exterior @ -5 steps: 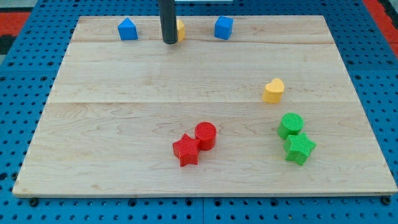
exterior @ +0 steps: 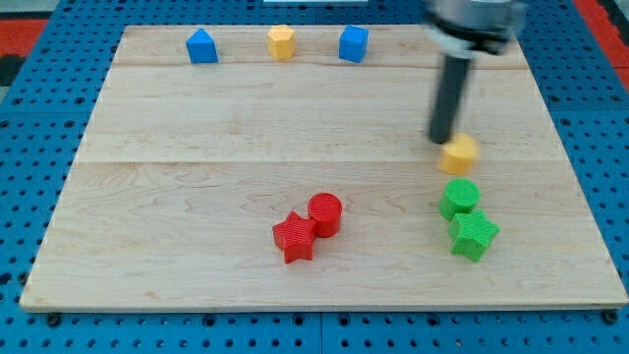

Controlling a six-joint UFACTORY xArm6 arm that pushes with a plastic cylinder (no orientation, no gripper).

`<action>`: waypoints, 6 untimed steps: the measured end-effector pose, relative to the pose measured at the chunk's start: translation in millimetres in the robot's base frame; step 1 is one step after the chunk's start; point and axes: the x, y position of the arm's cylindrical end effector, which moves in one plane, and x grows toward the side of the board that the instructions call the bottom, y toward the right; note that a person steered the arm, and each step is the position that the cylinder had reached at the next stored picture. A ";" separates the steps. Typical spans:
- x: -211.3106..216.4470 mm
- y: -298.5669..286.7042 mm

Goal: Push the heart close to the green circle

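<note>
The yellow heart (exterior: 460, 154) lies on the wooden board at the view's right, just above the green circle (exterior: 459, 198) with a small gap between them. My tip (exterior: 440, 140) stands right at the heart's upper left edge, touching or nearly touching it. The rod is blurred from motion. A green star (exterior: 474, 235) sits against the green circle's lower right side.
A red circle (exterior: 325, 212) and a red star (exterior: 294, 237) sit together at the bottom middle. Along the top edge are a blue house-shaped block (exterior: 201, 46), a yellow hexagon (exterior: 281, 42) and a blue cube (exterior: 353, 43).
My tip has swept from the top middle, by the yellow hexagon, across to the right. The heart has shifted down and right, closer to the green circle.
</note>
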 end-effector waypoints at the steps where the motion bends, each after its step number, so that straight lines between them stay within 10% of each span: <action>1: -20.5 82.0; 2: 52.3 123.9; 3: 52.6 37.9; 5: -33.7 -51.5; 6: -12.0 39.4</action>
